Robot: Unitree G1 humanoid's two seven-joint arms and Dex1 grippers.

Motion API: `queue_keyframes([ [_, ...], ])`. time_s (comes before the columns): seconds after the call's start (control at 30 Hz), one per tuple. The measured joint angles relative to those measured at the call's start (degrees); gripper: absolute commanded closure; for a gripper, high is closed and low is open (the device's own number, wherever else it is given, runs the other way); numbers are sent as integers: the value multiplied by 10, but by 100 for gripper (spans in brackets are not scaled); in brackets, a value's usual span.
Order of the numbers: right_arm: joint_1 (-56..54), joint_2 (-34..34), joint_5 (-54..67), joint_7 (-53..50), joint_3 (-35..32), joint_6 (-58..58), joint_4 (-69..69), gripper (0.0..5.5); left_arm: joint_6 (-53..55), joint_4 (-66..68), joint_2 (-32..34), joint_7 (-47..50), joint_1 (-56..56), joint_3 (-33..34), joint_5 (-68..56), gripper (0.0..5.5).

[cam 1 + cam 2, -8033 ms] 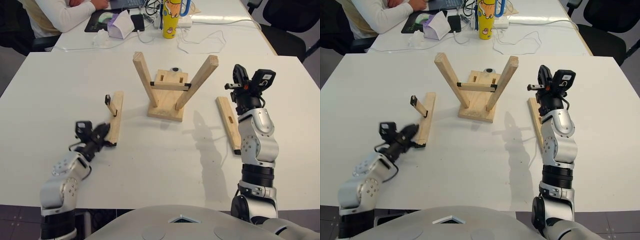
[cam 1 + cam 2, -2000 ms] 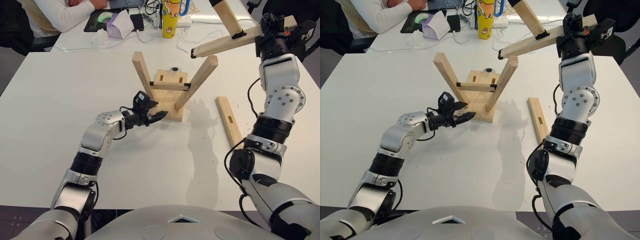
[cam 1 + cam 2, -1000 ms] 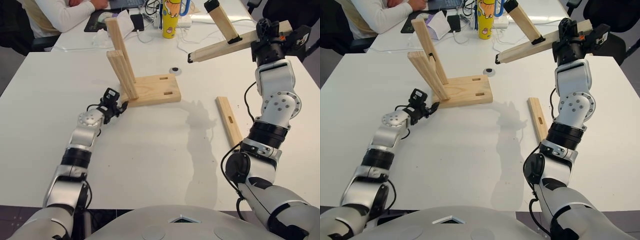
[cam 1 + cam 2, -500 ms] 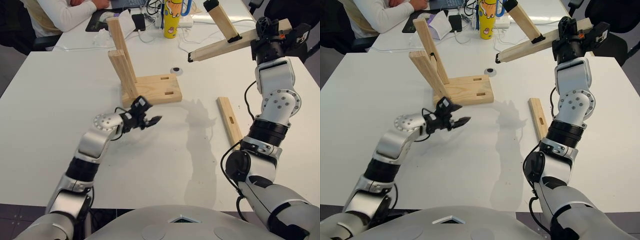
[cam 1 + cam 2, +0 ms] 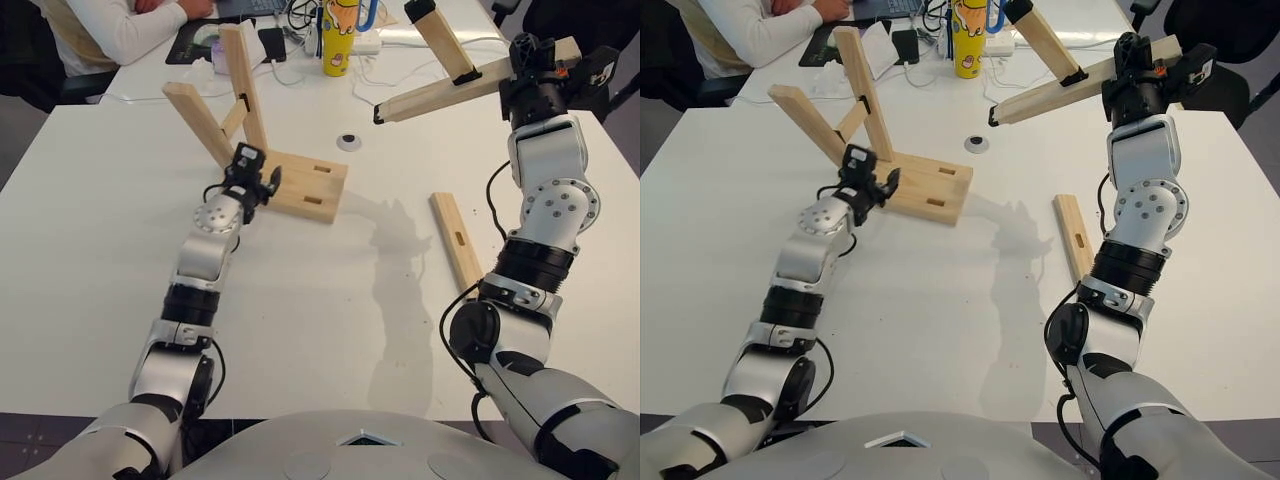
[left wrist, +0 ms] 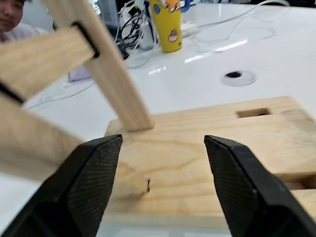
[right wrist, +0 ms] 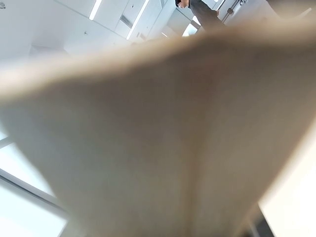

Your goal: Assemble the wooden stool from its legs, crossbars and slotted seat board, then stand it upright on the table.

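Two standing legs [image 5: 200, 120] rise from the seat board [image 5: 312, 186] in the upper left of the head view. They splay apart and are tied by a crossbar [image 5: 232, 118]. The board lies flat on the bench [image 5: 330, 320] with its two free slots facing up, which leaves them reachable for the parts not yet fitted.

At the board's left edge, right by the foot of those legs, sits the left claw [image 5: 258, 182]. In its wrist view the black fingers [image 6: 94, 187] are spread wide with bare wood between them, so it is open and grips nothing. Whether it touches the board I cannot tell. It seems placed there to steady or nudge the board for the next piece.

Just beyond the board, near the frame's upper middle, is a small round grommet [image 5: 348, 141] in the bench top, and a yellow cup [image 5: 338, 40] stands farther back.

Right of centre a loose leg [image 5: 455, 250] lies flat, slot up, well apart from the board and waiting its turn.

In the upper right the right claw [image 5: 528, 78] is closed around the held leg [image 5: 440, 95]. It carries the leg high and roughly level, free end aimed toward the board, with a second crossbar [image 5: 445, 40] jutting up from it. Held that high, it clears the standing pair. Lowering its end into a free slot looks like the step in hand, with the stool roughly half built.
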Motion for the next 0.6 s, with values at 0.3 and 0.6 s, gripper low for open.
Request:
queue_keyframes([
  [0.3, 0, 0, -1, 0, 1, 3, -1, 450, -32, 76, 126, -3, 4, 89, 10, 240],
  [0.6, 0, -1, -4, 4, 4, 11, -1, 450, -28, 139, 77, -11, -14, 42, 17, 240],
])
